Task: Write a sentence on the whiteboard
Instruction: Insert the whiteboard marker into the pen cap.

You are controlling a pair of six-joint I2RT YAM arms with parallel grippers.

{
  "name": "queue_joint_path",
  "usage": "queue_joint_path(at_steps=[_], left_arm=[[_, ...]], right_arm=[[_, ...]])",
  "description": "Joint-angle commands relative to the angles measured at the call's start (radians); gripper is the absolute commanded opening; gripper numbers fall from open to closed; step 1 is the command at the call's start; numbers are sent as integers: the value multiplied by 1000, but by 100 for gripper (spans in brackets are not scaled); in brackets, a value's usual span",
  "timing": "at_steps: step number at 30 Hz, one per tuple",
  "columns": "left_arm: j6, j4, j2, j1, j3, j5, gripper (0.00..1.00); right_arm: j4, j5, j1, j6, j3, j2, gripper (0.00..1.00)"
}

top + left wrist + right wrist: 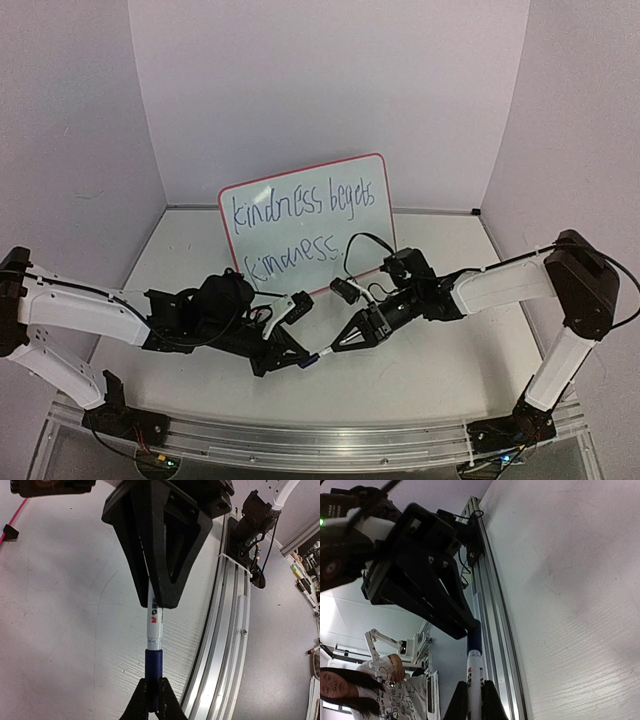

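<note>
The whiteboard [308, 222] stands upright at the back middle, red-rimmed. The sentence [300, 205] is on it in dark-blue letters, two lines reading "kindness begets kindness". A marker pen [322, 354] with a white barrel [154, 615] and dark-blue cap [153, 677] hangs level between both grippers, low over the table's front middle. My left gripper [306, 361] is shut on the cap [474, 639]. My right gripper [340, 345] is shut on the white barrel [474, 680]. Cap and barrel look joined.
An aluminium rail [310, 442] runs along the table's near edge, with both arm bases on it. The board's black foot [10, 531] shows at the left wrist view's upper left. Grey walls close in the back and sides.
</note>
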Motion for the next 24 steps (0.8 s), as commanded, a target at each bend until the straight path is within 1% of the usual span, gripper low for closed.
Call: queue_joint_path(at_steps=[1,9,10,13,14,18,21,22,24], left_arm=[[36,48,-12,-6,67,15,0],[44,31,-11,-6,94,12,0],[38,26,-21,-5,86,5,3],[15,4,-74,-5,50,-26,25],[7,-3,-101,-5,38,-35,35],[-27,-28,-155,-3,-4,-48,59],[-49,-44,-147,-3,-16,-20,66],[-53,-48,-139,-2,-18,-12,71],[-56,-51,-119,-2,-14,11,73]], right_arm=[[26,-26,8,-6,33,-2,0],[35,4,8,-12,22,-22,0],[36,12,8,-14,20,-27,0],[43,24,9,-14,20,-35,0],[45,24,8,-13,23,-35,0],[50,15,8,-7,34,-30,0],[53,7,8,-1,39,-28,0],[53,3,8,0,41,-27,0],[54,-3,8,2,41,-28,0]])
